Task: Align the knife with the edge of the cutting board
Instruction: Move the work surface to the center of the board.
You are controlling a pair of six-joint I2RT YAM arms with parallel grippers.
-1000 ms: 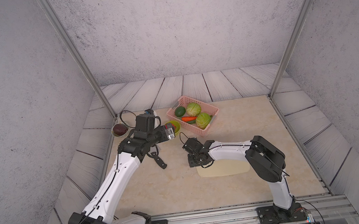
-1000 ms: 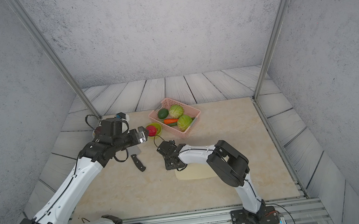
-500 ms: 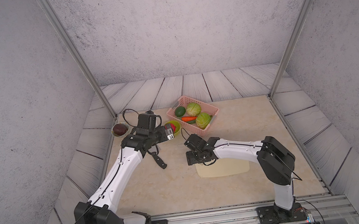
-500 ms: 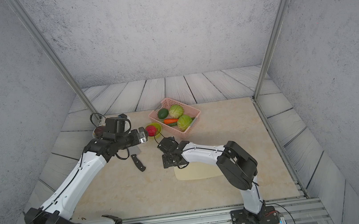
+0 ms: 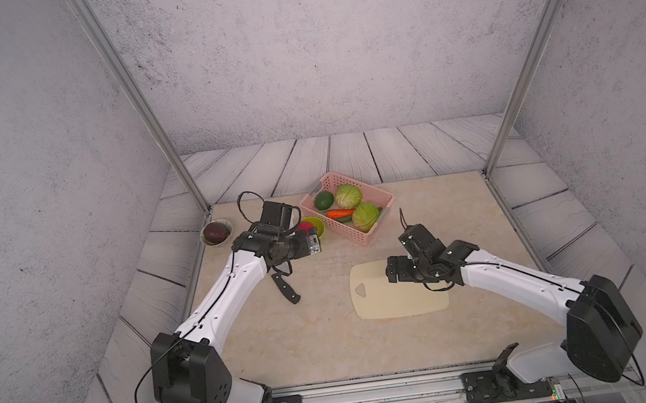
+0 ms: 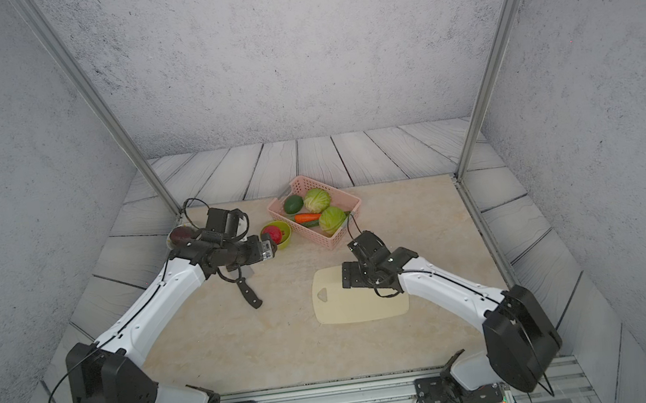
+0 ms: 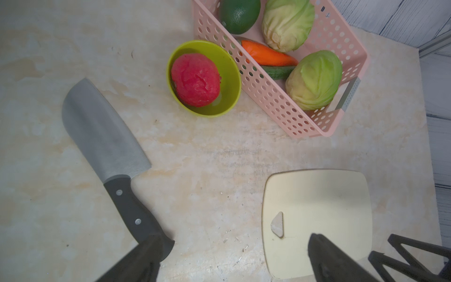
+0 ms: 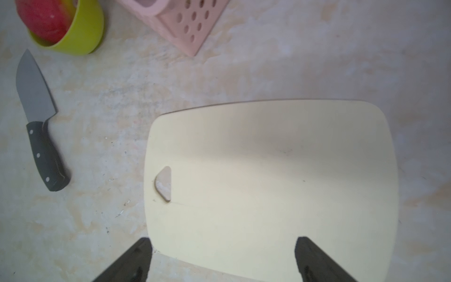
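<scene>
Nearest lies the cutting board (image 5: 399, 293), flat on the table to the right of centre, its roughly triangular hole (image 8: 164, 184) by the left short side. That side faces the knife, so it is probably the edge to line up against. The right gripper (image 8: 223, 240) hangs over the far part of the board with its jaws spread wide and nothing between them. It is moving, probably either to steady the board or simply to leave the open left side free.

To the left and a little farther, well apart from the board, the knife (image 7: 111, 158) lies flat and slanted, with the black handle (image 7: 136, 214) nearer and the blade running away to the far left. It is not parallel to any board edge, so the task looks undone. The left gripper (image 7: 235, 236) hovers above it, jaws wide and empty, likely readying for the handle.

Beyond stand a green bowl (image 7: 229, 73) holding a red fruit (image 7: 195, 80), and a pink basket (image 5: 375, 231) of vegetables, both clear of the likely path.
</scene>
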